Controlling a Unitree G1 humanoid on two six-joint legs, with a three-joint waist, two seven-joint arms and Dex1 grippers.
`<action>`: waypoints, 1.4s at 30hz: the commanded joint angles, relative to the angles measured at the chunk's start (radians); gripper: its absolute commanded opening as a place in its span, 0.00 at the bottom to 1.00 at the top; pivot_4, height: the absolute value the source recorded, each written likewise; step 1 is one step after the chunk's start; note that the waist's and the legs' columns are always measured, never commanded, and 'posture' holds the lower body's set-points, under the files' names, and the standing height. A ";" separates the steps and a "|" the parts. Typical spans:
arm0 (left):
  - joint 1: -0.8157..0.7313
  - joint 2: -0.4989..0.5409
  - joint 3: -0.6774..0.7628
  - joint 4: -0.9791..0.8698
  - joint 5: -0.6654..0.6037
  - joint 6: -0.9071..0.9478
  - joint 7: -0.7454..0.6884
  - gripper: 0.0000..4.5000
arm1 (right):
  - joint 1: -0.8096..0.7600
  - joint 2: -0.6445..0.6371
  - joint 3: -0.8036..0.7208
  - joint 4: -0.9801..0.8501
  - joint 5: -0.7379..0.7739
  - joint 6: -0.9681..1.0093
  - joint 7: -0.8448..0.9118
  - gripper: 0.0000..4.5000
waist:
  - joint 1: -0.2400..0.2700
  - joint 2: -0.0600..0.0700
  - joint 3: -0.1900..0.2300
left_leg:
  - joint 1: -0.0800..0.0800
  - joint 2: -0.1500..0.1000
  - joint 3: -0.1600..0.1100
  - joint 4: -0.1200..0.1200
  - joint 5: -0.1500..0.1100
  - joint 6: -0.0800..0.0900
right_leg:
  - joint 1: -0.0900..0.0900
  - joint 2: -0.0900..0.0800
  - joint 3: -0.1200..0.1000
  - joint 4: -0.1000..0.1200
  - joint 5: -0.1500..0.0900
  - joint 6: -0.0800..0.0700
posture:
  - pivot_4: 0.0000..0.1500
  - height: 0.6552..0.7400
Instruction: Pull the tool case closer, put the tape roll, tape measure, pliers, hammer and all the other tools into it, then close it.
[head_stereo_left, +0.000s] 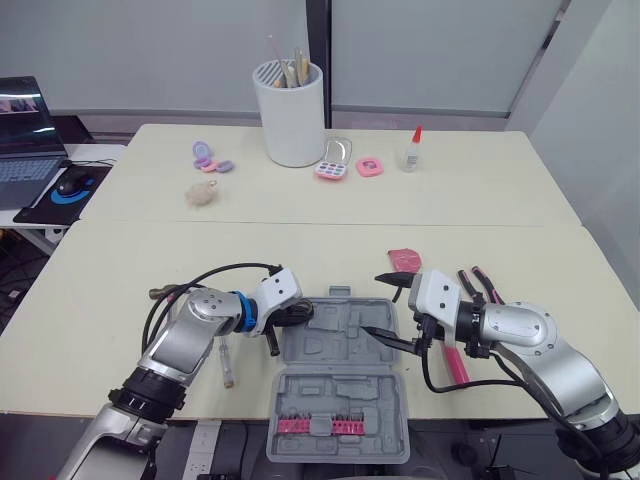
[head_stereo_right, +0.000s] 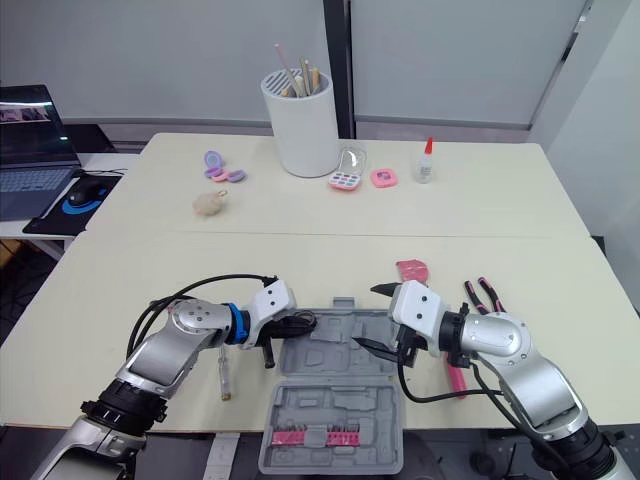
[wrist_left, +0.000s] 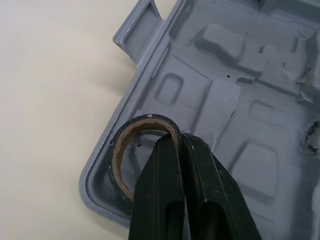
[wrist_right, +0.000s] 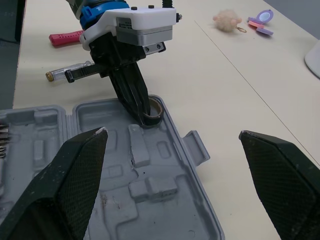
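Nearest me, the open tool case (head_stereo_left: 345, 392) lies on the counter (head_stereo_left: 120, 290). My left tool (wrist_left: 179, 140) is pinching the tape roll (wrist_left: 116, 157) by its wall in the case's far-left corner, and its fingers hide the roll's near side. My right tool (head_stereo_left: 385, 305) hangs spread wide over the case's right side. That arm covers part of a pink-handled thing (head_stereo_left: 455, 362) I cannot identify.
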 joint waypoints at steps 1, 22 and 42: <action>-0.001 0.003 0.002 -0.010 0.005 0.004 -0.003 0.00 | -0.010 0.000 -0.011 -0.013 -0.003 -0.025 -0.001 1.00 | 0.000 0.000 0.000 | 0.000 0.000 0.000 0.000 0.000 0.000 | 0.000 0.000 0.000 0.000 0.000 0.000 | 1.00 1.00; -0.018 -0.011 0.032 0.002 -0.009 0.013 0.020 0.35 | -0.015 0.004 -0.011 -0.002 -0.011 -0.035 0.001 1.00 | 0.001 0.000 0.000 | 0.000 0.000 0.000 0.000 0.000 0.000 | 0.000 0.000 0.000 0.000 0.000 0.000 | 1.00 1.00; -0.021 0.014 0.054 -0.083 -0.050 0.069 0.002 0.35 | -0.026 0.016 -0.005 0.005 -0.007 -0.031 0.002 1.00 | 0.001 0.000 0.000 | 0.000 0.000 0.000 0.000 0.000 0.000 | 0.000 0.000 0.000 0.000 0.000 0.000 | 1.00 1.00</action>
